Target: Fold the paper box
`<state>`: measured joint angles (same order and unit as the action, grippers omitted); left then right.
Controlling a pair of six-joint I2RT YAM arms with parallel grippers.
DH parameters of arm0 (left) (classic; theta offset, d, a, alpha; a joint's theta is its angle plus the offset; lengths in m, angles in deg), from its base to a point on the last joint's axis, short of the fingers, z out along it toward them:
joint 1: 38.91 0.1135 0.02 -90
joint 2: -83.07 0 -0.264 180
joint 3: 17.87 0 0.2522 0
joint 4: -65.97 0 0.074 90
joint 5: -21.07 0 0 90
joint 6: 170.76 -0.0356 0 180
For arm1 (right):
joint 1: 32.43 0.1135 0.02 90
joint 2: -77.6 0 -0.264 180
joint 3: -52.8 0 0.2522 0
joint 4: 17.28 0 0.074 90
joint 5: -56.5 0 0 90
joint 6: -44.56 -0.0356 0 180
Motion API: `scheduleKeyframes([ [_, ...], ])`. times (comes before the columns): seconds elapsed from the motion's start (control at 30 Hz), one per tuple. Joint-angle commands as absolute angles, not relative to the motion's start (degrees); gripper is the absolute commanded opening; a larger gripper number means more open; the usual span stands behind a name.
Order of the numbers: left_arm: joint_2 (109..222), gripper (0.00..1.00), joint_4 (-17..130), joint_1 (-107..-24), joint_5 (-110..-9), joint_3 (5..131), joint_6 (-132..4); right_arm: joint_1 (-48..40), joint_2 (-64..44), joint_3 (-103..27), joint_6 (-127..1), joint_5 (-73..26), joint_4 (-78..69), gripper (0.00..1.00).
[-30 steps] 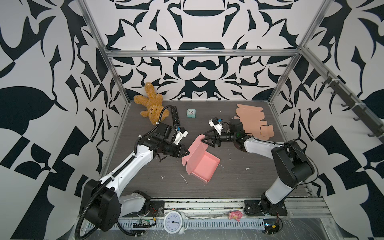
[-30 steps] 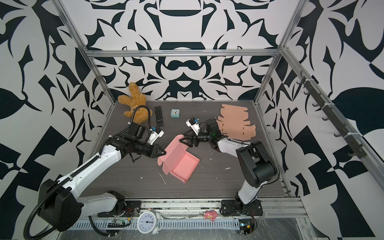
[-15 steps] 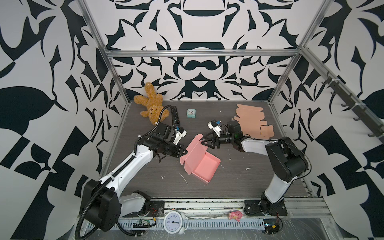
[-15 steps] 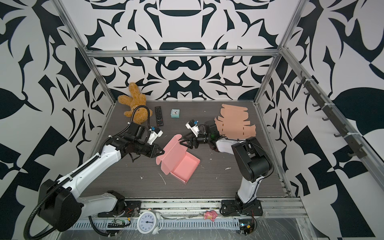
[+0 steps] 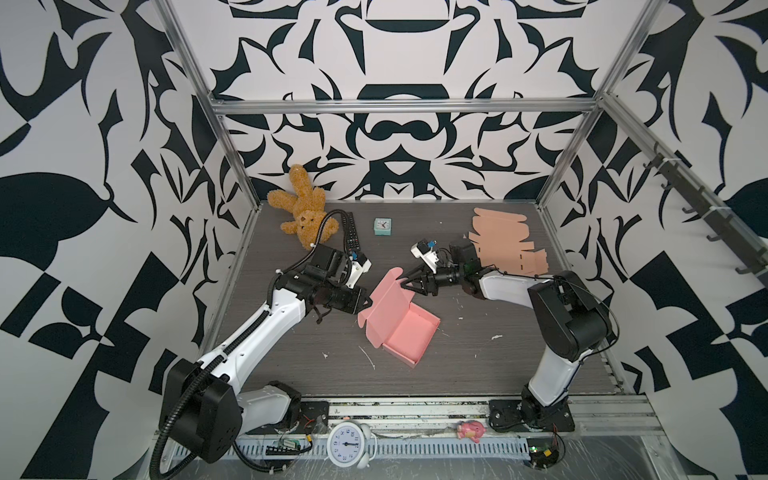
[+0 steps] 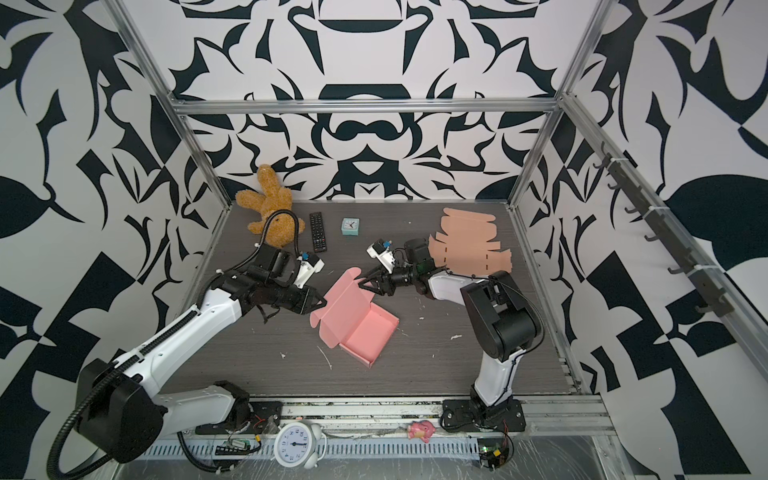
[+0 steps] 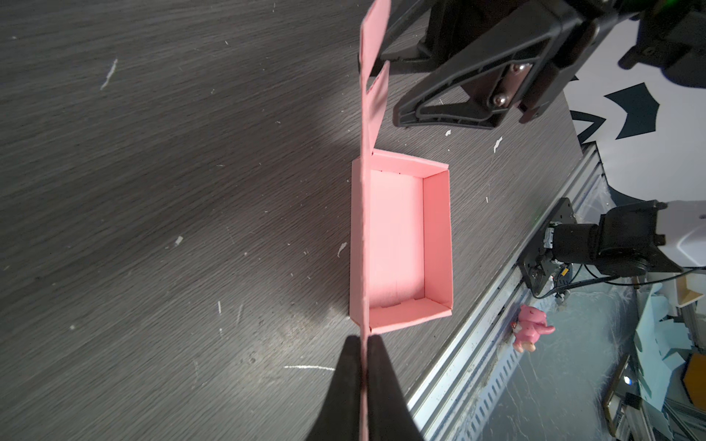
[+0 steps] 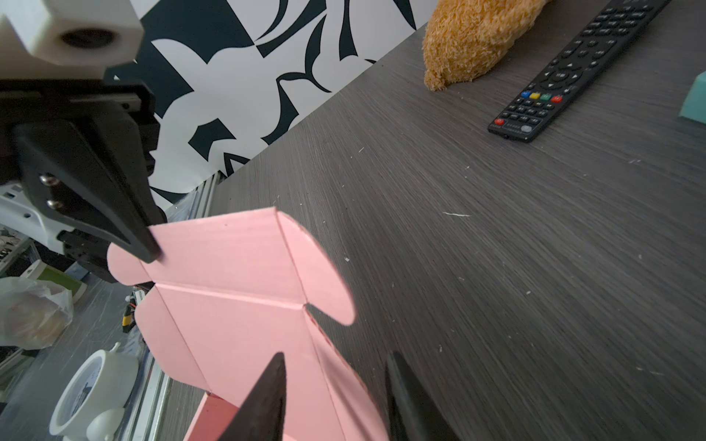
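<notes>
The pink paper box lies mid-table, its tray open upward and its lid standing upright. My left gripper is shut on the lid's near edge, the thin pink sheet pinched between both fingers. My right gripper is open at the lid's far top corner, its jaws astride the lid's side edge with a gap on either side. The right wrist view shows the lid's inner face with rounded flaps. The tray's inside is bare in the left wrist view.
A flat tan cardboard blank lies at the back right. A teddy bear, a black remote and a small teal clock lie along the back. A white alarm clock and a pink toy sit on the front rail.
My right gripper has come down a little at the lid's far corner and its jaws have narrowed. The left gripper keeps its pinch, and the lid leans a little further back.
</notes>
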<state>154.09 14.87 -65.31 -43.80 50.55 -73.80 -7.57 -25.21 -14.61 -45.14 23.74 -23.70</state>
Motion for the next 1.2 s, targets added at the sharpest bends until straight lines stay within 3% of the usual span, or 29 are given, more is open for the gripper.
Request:
scheduleKeyframes([
  [0.0,154.59,0.09,13.05,-64.99,-44.21,52.61,-75.07,-7.21,-24.81,-16.75,-42.98,24.69,-21.05,0.41],
  [0.8,155.66,0.10,13.32,-64.55,-46.40,55.13,-74.89,-6.86,-22.77,-17.92,-37.89,23.83,-14.34,0.02],
  [0.97,155.66,0.23,12.40,-64.00,-50.32,54.64,-73.31,-6.86,-21.27,-16.63,-37.66,20.66,-14.69,0.00],
  [1.07,155.38,0.47,14.08,-63.39,-50.25,53.12,-71.27,-6.86,-19.66,-15.19,-38.39,18.48,-16.36,0.00],
  [1.17,154.05,0.63,16.86,-63.35,-49.95,51.22,-69.31,-6.86,-17.60,-13.29,-38.91,15.02,-17.83,0.00],
])
